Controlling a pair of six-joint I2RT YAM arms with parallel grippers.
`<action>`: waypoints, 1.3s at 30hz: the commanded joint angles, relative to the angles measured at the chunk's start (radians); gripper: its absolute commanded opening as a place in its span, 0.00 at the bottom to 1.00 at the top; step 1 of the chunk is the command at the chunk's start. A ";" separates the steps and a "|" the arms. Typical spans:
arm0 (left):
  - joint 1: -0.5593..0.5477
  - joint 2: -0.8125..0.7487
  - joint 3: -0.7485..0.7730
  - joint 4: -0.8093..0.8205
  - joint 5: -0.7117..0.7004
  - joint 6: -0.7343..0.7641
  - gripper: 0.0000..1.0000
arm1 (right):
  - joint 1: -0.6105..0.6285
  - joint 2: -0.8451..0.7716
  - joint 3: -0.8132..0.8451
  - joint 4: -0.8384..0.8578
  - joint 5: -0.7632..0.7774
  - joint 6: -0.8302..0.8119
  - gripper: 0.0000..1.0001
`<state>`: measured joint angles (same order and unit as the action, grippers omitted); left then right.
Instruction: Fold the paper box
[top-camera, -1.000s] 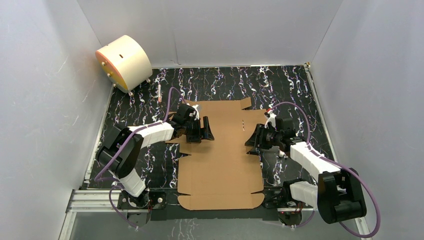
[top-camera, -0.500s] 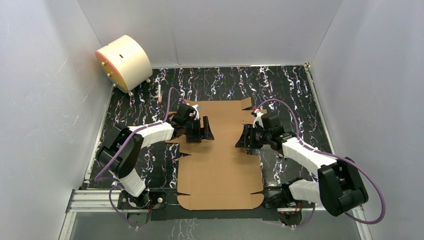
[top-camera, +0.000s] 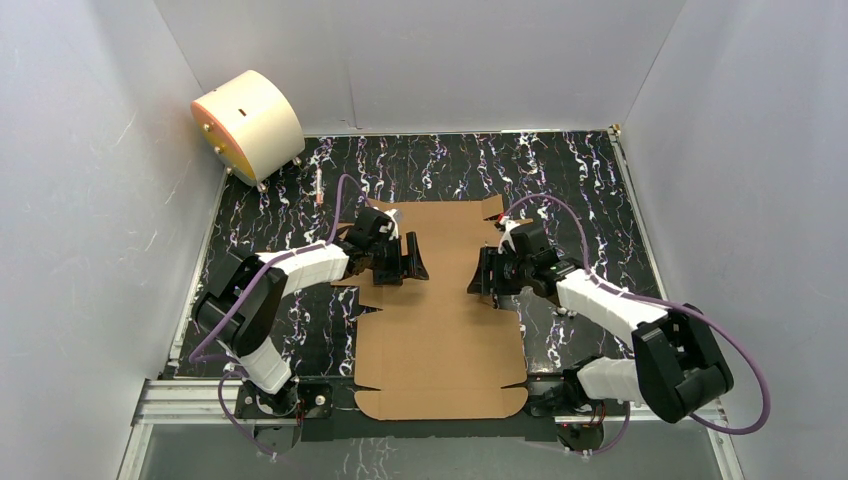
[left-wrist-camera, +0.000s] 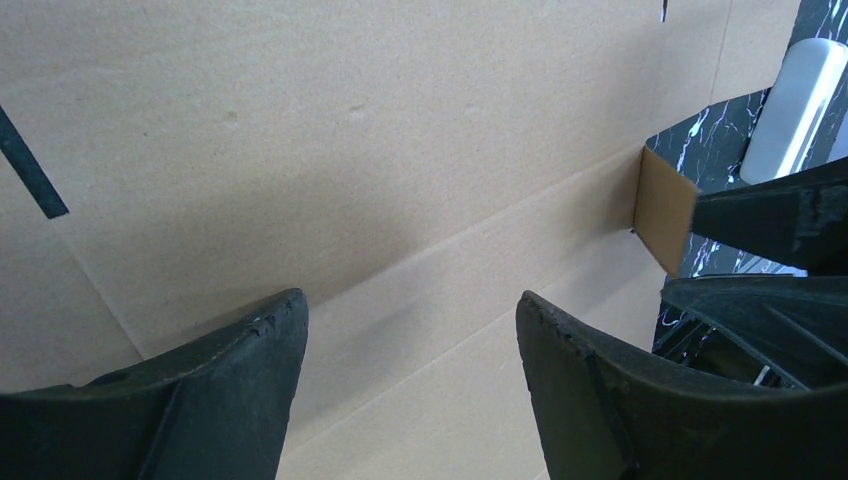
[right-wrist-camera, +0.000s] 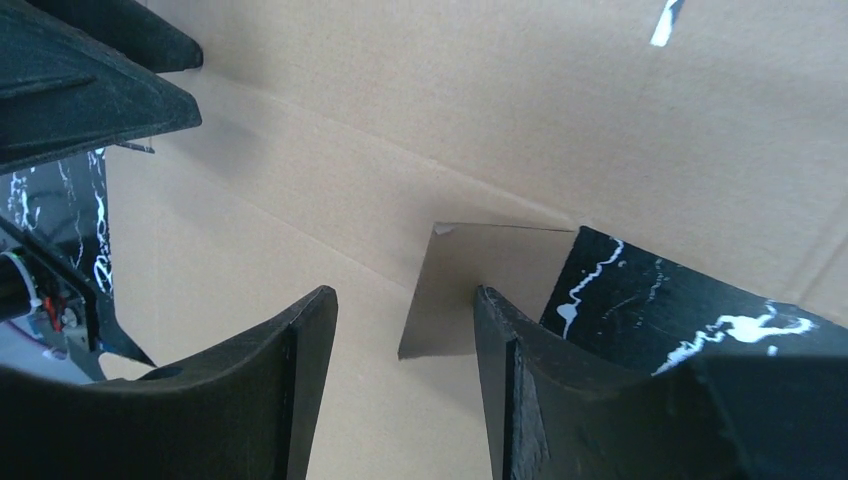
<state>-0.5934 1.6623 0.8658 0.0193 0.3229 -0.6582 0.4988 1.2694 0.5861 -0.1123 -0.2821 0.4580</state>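
So the paper box (top-camera: 440, 300) isn't much of a box right now. It's a flat brown cardboard sheet lying in the middle of the black marbled desk (top-camera: 570, 180), running from about the centre of the overhead frame down to the bottom edge between the two arm bases. You can see the slits and crease lines in it, and notches cut into its sides.

Both arms reach in from the sides and face each other across the upper half of the sheet. The left gripper (top-camera: 413, 264) sits just left of centre over the cardboard. In its wrist camera the jaws are spread wide with only bare cardboard and a crease line under the gap, so it's holding nothing.

The right gripper (top-camera: 479, 280) is just right of centre, at the sheet's right edge. Its jaws are apart too, a bit narrower I'd say. A small flap (right-wrist-camera: 455, 285) at that edge is tilted up off the desk and pokes into the gap between the fingers, close to the right-hand finger in that view. I can't tell if it actually touches the finger, but the jaws aren't clamped on it.

A cream drum (top-camera: 248, 122) with an orange face sits in the upper left corner, well away from everything.
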 joint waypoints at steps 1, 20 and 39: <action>-0.020 -0.020 0.025 -0.081 -0.031 0.021 0.74 | 0.003 -0.061 0.069 -0.041 0.076 -0.047 0.62; 0.293 -0.285 0.050 -0.252 -0.061 0.120 0.81 | 0.003 0.012 0.209 0.046 0.085 -0.137 0.83; 0.592 -0.133 0.033 -0.273 0.138 0.184 0.81 | 0.001 0.247 0.238 0.236 0.060 -0.139 0.99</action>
<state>-0.0166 1.5021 0.9028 -0.2180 0.4019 -0.5037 0.4988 1.4895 0.7784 0.0360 -0.2085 0.3325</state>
